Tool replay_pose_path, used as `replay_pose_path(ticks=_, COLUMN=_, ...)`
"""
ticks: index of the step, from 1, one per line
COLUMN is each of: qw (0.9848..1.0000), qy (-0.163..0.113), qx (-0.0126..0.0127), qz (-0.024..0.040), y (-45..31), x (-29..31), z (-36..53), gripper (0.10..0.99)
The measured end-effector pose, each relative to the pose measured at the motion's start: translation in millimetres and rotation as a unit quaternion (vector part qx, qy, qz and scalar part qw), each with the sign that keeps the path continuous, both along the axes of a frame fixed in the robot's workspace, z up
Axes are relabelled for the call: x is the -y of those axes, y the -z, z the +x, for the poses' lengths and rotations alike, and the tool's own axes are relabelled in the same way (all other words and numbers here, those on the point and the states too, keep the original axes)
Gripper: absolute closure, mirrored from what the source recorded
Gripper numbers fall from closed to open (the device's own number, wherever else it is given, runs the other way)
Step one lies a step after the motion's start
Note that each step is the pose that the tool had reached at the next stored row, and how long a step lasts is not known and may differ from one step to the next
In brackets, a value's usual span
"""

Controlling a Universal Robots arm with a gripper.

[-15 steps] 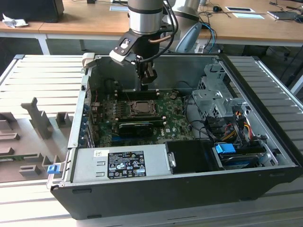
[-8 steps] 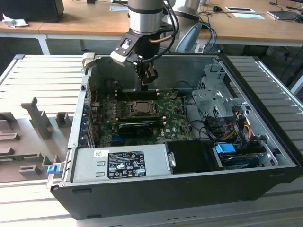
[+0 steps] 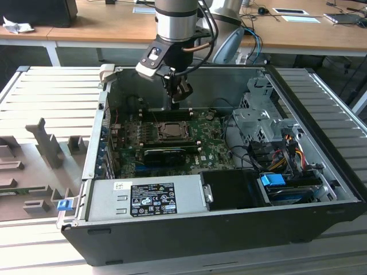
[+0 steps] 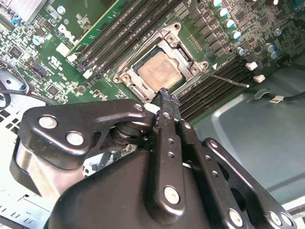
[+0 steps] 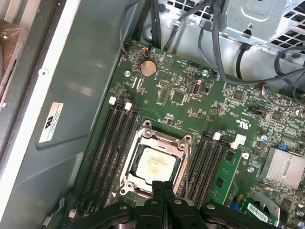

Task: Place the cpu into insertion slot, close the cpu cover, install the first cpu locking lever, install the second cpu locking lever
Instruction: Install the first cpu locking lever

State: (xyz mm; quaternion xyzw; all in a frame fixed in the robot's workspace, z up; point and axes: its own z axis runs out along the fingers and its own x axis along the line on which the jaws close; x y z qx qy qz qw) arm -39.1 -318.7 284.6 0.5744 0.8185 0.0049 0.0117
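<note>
Your gripper [image 3: 182, 93] hovers just above cpu cover [image 5: 164, 137], jaws clenched together, nothing between. Cpu [image 5: 155, 162] lies inside cover's square hole, cover flat.

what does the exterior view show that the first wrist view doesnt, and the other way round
The exterior view adds the arm, the grey power supply and the blue tab by the drives. The first wrist view adds the coin battery, the silver heatsink and a white label on the case wall. Shared: the cpu framed by the cpu cover, with the shut gripper close by.
</note>
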Motion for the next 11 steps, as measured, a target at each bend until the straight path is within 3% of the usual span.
replay_pose_path(ticks=11, qw=0.9992, qy=-0.041, qx=0.0000, qz=0.0000, y=0.0, x=0.0, z=0.0, gripper=0.980)
